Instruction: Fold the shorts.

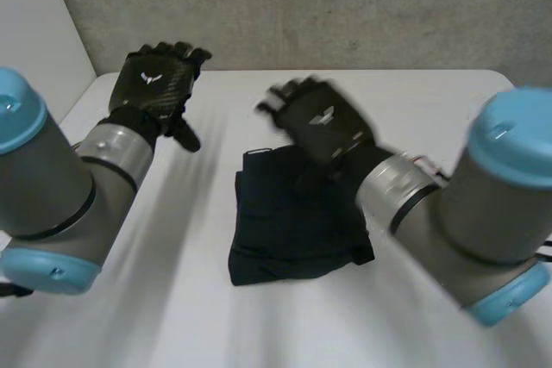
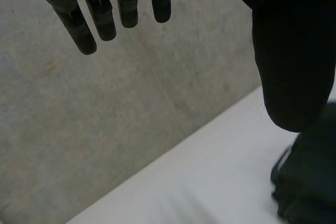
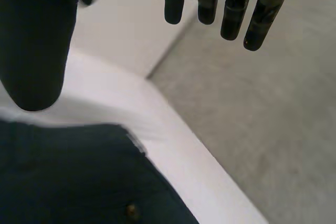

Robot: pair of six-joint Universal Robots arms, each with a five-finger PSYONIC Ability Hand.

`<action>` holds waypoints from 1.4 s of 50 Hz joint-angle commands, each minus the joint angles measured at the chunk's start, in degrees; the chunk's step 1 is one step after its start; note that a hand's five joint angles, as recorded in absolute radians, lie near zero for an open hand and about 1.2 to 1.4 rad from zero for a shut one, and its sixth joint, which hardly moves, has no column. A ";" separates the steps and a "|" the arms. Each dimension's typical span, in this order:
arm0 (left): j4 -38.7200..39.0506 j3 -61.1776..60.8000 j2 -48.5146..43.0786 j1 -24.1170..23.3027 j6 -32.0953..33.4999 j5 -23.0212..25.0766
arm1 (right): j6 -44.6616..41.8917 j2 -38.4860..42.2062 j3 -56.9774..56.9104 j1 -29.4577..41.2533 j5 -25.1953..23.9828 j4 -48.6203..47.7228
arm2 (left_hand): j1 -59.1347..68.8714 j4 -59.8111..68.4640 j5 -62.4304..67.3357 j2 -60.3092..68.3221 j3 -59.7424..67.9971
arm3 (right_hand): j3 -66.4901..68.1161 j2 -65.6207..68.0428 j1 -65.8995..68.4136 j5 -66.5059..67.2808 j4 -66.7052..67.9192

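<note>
Folded dark shorts [image 1: 297,217] lie on the white table [image 1: 172,299]; right hand [image 1: 321,120] hovers over them, left hand [image 1: 159,79] beside them, both with fingers straight, empty.

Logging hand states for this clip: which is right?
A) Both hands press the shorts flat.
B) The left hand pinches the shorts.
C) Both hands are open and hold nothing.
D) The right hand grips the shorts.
C: the left hand and the right hand have straight fingers with nothing in them, and the shorts lie ungripped on the table.
</note>
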 commanded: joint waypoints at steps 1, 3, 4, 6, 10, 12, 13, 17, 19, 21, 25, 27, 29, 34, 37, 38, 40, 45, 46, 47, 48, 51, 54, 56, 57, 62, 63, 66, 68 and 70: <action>-2.16 10.23 -9.95 -7.33 -8.80 3.22 | 14.86 0.17 -2.02 -9.80 4.15 6.67 | -0.77 -1.54 -2.45 -1.25 -1.97 | -2.11 -2.50 -1.65 -3.52 -3.41; -3.74 12.61 -12.87 -8.92 -8.98 3.67 | 14.77 1.93 -3.25 -9.72 4.60 8.35 | -0.60 -1.37 -2.28 -1.08 -1.80 | -2.11 -2.50 -1.65 -3.52 -3.41; -4.62 14.01 -14.45 -9.62 -9.07 3.76 | 14.77 3.24 -3.95 -9.64 4.51 9.15 | -0.60 -1.37 -2.28 -1.08 -1.80 | -2.11 -2.50 -1.65 -3.52 -3.41; -7.87 18.15 -19.46 -11.03 -9.16 3.41 | 14.69 6.67 -5.89 -9.55 4.34 11.08 | -0.27 -1.03 -1.95 -0.75 -1.47 | -2.11 -2.50 -1.65 -3.52 -3.41; -15.60 23.60 -26.76 -11.21 -9.16 1.13 | 14.69 11.25 -9.05 -9.55 3.37 14.33 | 0.24 -0.53 -1.44 -0.24 -0.96 | -2.11 -2.50 -1.65 -3.52 -3.41; -18.42 25.01 -28.96 -11.21 -8.98 -1.07 | 14.42 14.48 -10.80 -9.55 2.41 16.26 | 0.07 -0.70 -1.61 -0.41 -1.13 | -2.11 -2.50 -1.65 -3.52 -3.41; -20.86 26.15 -30.88 -11.21 -8.72 -3.51 | 14.07 15.64 -11.34 -9.55 2.23 16.88 | 0.07 -0.70 -1.61 -0.41 -1.13 | -2.11 -2.50 -1.65 -3.52 -3.41; -24.66 27.47 -33.35 -10.86 -8.28 -8.88 | 10.39 20.12 -13.71 -9.55 2.66 18.64 | 0.07 -0.70 -1.61 -0.41 -1.13 | -2.11 -2.50 -1.65 -3.52 -3.41; -25.37 27.30 -33.89 -10.51 -7.66 -9.86 | 8.11 21.44 -14.15 -9.46 3.10 18.91 | 0.07 -0.70 -1.61 -0.41 -1.13 | -2.11 -2.50 -1.65 -3.52 -3.41; -25.90 26.69 -34.06 -9.99 -6.26 -9.95 | 4.68 23.47 -14.59 -9.37 3.72 19.17 | 0.07 -0.70 -1.61 -0.41 -1.13 | -2.11 -2.50 -1.65 -3.52 -3.41; -26.07 25.29 -33.72 -10.07 -4.59 -9.95 | 0.63 25.14 -15.03 -8.23 6.35 19.44 | -0.27 -1.03 -1.95 -0.74 -1.47 | -2.11 -2.50 -1.65 -3.52 -3.41; -25.99 24.67 -33.19 -10.07 -4.41 -9.95 | -0.16 25.06 -15.12 -7.97 7.41 19.44 | -0.27 -1.03 -1.95 -0.74 -1.47 | -2.11 -2.50 -1.65 -3.52 -3.41; -25.99 24.31 -32.31 -10.42 -4.41 -9.87 | -0.34 24.18 -15.12 -7.79 7.94 19.44 | -0.60 -1.37 -2.28 -1.08 -1.80 | -2.11 -2.50 -1.65 -3.52 -3.41; -25.99 23.87 -26.17 -11.12 -4.50 -9.78 | 0.62 18.56 -15.21 -7.35 7.50 19.00 | -0.94 -1.70 -2.62 -1.41 -2.14 | -2.11 -2.50 -1.65 -3.52 -3.41; -26.16 23.78 -20.63 -11.74 -4.50 -9.78 | 2.11 13.82 -15.56 -7.26 7.76 18.73 | -0.99 -1.75 -2.66 -1.46 -2.19 | -2.11 -2.50 -1.65 -3.52 -3.41; -26.16 23.78 -19.14 -11.83 -4.50 -9.87 | 2.73 12.41 -15.74 -7.35 8.03 18.73 | -0.99 -1.75 -2.66 -1.46 -2.19 | -2.11 -2.50 -1.65 -3.52 -3.41; -26.16 23.52 -13.80 -11.48 -4.58 -9.78 | 5.26 7.95 -16.17 -7.96 8.55 17.95 | -0.99 -1.75 -2.66 -1.46 -2.19 | -2.11 -2.50 -1.65 -3.52 -3.41; -26.16 21.85 -2.27 -7.45 -4.67 -9.78 | 10.37 -1.38 -16.09 -8.23 14.34 16.45 | -0.99 -1.75 -2.66 -1.46 -2.19 | -2.11 -2.50 -1.65 -3.52 -3.41; -26.25 21.42 -0.25 -5.69 -4.67 -9.78 | 10.64 -2.97 -16.09 -8.32 15.66 16.54 | -0.99 -1.75 -2.66 -1.46 -2.19 | -2.11 -2.50 -1.65 -3.52 -3.41; -26.34 20.98 1.69 -3.94 -4.76 -9.78 | 10.47 -5.77 -16.00 -8.40 18.29 17.06 | -0.99 -1.75 -2.66 -1.46 -2.19 | -2.11 -2.50 -1.65 -3.52 -3.41; -27.47 19.93 4.58 -0.79 -4.76 -9.52 | 10.29 -6.93 -15.83 -8.58 19.62 17.41 | -0.61 -1.37 -2.29 -1.09 -1.81 | -2.11 -2.50 -1.65 -3.52 -3.41; -30.28 18.43 7.68 2.23 -4.94 -7.50 | 9.85 -9.65 -15.04 -10.50 23.39 20.39 | -0.44 -1.20 -2.11 -0.91 -1.64 | -2.11 -2.50 -1.65 -3.52 -3.41; -34.06 17.28 9.44 3.99 -5.81 -3.99 | 9.94 -9.93 -14.33 -11.92 23.94 23.47 | -0.94 -1.70 -2.62 -1.41 -2.14 | -2.11 -2.50 -1.65 -3.52 -3.41; -35.47 17.02 9.70 4.26 -6.78 -2.40 | 10.11 -10.28 -13.45 -12.45 23.24 25.67 | -0.94 -1.70 -2.62 -1.42 -2.14 | -2.11 -2.50 -1.65 -3.52 -3.41; -35.74 17.10 9.88 4.26 -7.04 -2.13 | 10.20 -10.45 -13.28 -12.62 23.06 26.02 | -0.94 -1.70 -2.62 -1.42 -2.14 | -2.11 -2.50 -1.65 -3.52 -3.41; -35.83 17.10 10.32 4.34 -8.36 -1.87 | 10.38 -11.77 -13.28 -12.97 21.83 26.38 | -0.99 -1.75 -2.66 -1.46 -2.19 | -2.11 -2.50 -1.65 -3.52 -3.41; -35.83 17.19 10.32 4.34 -8.45 -1.87 | 10.38 -11.86 -13.19 -12.97 21.65 26.29 | -0.99 -1.75 -2.66 -1.46 -2.19 | -2.11 -2.50 -1.65 -3.52 -3.41; -35.83 17.10 10.32 4.34 -8.54 -1.87 | 10.20 -11.95 -12.93 -12.89 21.48 26.29 | -0.99 -1.75 -2.66 -1.46 -2.19 | -2.11 -2.50 -1.65 -3.52 -3.41; -35.83 16.93 10.32 4.34 -8.54 -1.78 | 10.12 -11.95 -12.93 -12.89 21.48 26.29 | -0.99 -1.75 -2.66 -1.46 -2.19 | -2.11 -2.50 -1.65 -3.52 -3.41; -35.83 16.93 10.23 4.34 -8.54 -1.87 | 9.94 -11.95 -12.66 -12.89 21.65 26.12 | -0.99 -1.75 -2.66 -1.46 -2.19 | -2.11 -2.50 -1.65 -3.52 -3.41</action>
